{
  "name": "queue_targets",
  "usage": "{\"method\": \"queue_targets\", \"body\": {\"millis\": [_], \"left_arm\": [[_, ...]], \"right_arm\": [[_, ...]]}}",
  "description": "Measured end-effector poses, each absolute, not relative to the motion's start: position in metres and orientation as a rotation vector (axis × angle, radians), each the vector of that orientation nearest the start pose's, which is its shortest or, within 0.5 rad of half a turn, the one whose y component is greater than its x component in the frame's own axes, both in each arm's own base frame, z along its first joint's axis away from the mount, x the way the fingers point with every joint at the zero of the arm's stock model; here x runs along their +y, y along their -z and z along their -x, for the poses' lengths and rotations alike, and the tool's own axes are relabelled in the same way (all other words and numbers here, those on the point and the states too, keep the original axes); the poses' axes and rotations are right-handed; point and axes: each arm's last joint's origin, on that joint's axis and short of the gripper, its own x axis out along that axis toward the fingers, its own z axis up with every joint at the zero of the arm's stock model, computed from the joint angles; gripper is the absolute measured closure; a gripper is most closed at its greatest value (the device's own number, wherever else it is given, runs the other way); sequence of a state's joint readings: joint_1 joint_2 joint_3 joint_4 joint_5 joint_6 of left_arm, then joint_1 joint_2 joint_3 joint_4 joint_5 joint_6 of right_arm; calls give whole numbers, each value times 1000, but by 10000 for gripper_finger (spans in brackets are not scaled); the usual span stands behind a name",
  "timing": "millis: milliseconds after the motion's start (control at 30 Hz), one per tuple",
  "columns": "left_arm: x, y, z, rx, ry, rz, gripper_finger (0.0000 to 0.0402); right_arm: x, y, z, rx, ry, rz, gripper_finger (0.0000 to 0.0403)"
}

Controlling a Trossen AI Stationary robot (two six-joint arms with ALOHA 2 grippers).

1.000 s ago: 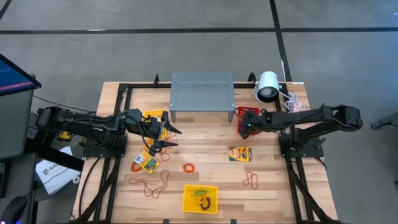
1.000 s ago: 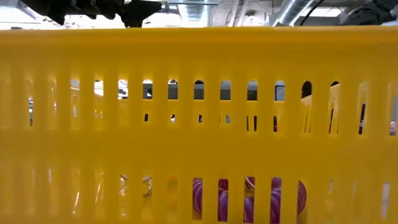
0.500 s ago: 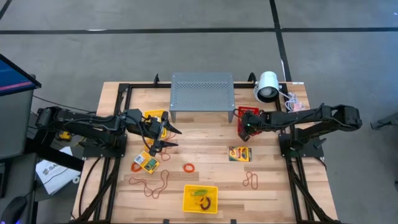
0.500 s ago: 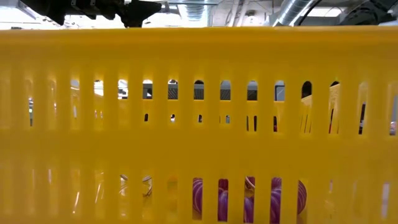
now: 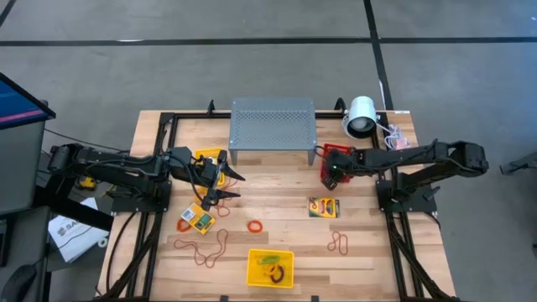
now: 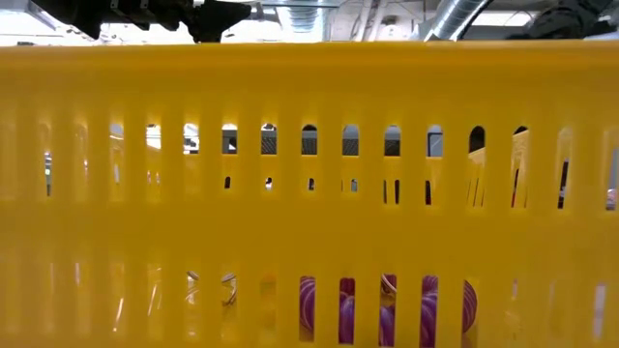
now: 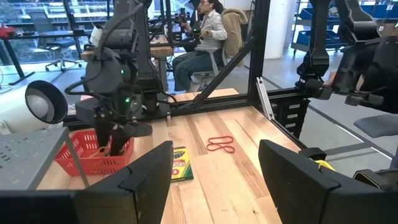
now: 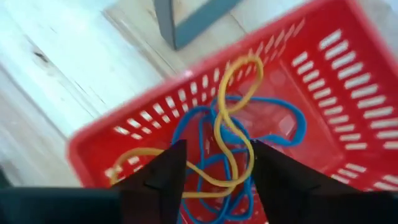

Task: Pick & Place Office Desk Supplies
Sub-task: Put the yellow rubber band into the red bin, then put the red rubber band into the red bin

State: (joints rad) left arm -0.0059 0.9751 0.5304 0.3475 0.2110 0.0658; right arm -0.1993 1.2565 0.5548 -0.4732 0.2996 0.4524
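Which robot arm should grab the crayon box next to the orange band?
Probably the left. Its pincer hangs open right beside that crayon box, while the right pincer is over the red basket.

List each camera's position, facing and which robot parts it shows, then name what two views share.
High view: overhead, looking down; both arms, left gripper, right gripper.
Low view: tabletop height, blocked by a yellow slotted plastic basket; an arm along the top edge.
Left wrist view: across the wooden table; own fingers, the right arm.
Right wrist view: down into the red slotted plastic basket.
Shared: red basket, both wrist views.
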Motion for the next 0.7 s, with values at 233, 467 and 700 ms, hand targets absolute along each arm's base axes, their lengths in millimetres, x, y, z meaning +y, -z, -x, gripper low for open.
{"method": "queue_targets", "body": {"millis": [233, 467, 700], "left_arm": [[-7, -260, -214, 103, 220, -54, 170], [-7, -259, -214, 117, 221, -51, 170], [-7, -258, -214, 123, 221, -56, 170]], "right_arm": [[-51, -181, -208, 1059, 670, -252, 201], [-47, -200, -217, 1027, 666, -193, 201], [-28, -221, -235, 897, 539, -117, 207]]}}
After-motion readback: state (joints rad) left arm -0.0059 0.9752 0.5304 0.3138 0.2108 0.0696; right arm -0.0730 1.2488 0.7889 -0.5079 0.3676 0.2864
